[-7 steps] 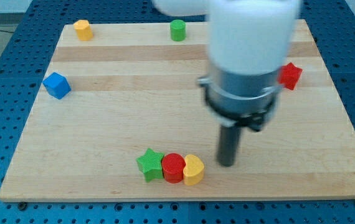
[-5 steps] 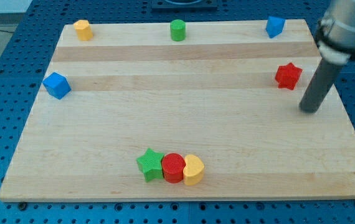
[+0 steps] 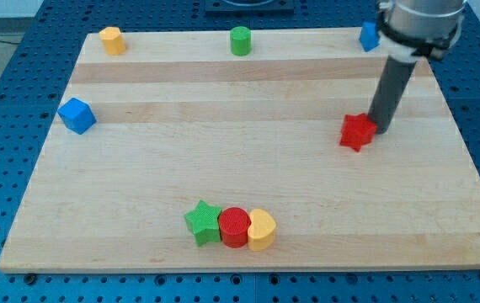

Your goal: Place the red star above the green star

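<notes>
My tip (image 3: 380, 130), the end of a plain dark rod with no jaws to open or close, touches the red star (image 3: 357, 132) on its right side, toward the board's right edge, about mid-height. The green star (image 3: 202, 222) sits well apart near the bottom edge, in a tight row with a ribbed red cylinder (image 3: 234, 226) and a yellow heart-like block (image 3: 261, 230). The pale wooden board (image 3: 181, 160) shows long grain stripes. A blue cube (image 3: 77, 114) sits by the left edge, a yellow block (image 3: 112, 39) near the top-left corner, and a green cylinder (image 3: 240, 40) at the top edge. The arm partly hides a blue block (image 3: 367, 35) near the top-right corner.
</notes>
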